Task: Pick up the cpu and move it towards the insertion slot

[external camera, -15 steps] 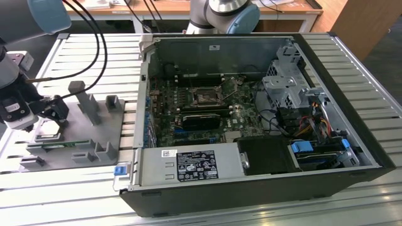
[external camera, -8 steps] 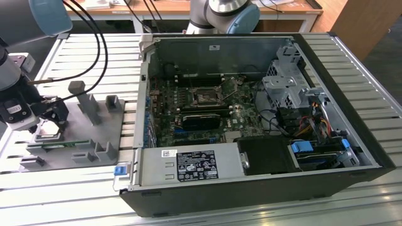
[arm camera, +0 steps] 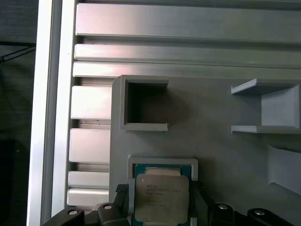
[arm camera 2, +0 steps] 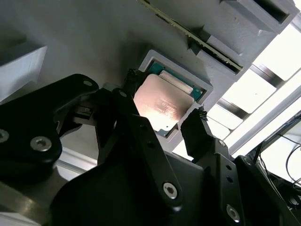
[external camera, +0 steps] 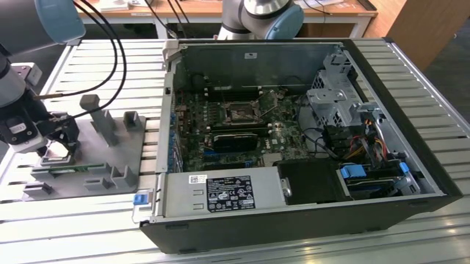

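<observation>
Slatted metal counter (external camera: pixel 74 220), grey tray (external camera: pixel 103 159) beside an open computer case (external camera: pixel 294 231). Chip (arm camera 2: pixel 160 106) lies flat in its tray pocket, well apart from the socket (external camera: pixel 240 113). Hand (arm camera 2: pixel 167 101) straddles it, fingers just wider than the chip, gripping nothing. Risk: uneven closing tilts the chip against the pocket wall, or a finger snags the rim and it slips.

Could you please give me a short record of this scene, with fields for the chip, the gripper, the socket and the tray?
cpu: flat in a square recess of the grey tray, metal plate up
gripper: close over the cpu, at the exterior view's left
insertion slot: on the board inside the open computer case, apart from the tray
</observation>
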Controlling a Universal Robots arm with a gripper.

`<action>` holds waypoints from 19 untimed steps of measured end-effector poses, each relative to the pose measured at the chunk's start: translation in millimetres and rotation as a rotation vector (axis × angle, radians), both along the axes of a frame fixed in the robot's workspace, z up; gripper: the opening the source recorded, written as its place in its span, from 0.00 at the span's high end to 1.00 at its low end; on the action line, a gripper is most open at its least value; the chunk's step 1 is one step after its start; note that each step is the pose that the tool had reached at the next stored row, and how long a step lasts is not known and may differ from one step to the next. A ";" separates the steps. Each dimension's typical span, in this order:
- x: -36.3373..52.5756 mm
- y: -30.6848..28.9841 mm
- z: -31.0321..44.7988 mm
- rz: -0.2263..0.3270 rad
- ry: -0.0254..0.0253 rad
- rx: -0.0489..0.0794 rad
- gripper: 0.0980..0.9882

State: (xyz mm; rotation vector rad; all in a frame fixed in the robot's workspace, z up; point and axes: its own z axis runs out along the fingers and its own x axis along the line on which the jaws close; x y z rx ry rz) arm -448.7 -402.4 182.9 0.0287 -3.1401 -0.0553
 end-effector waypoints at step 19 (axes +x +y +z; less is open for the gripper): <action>0.0 0.6 0.7 0.000 -0.0001 0.000 0.50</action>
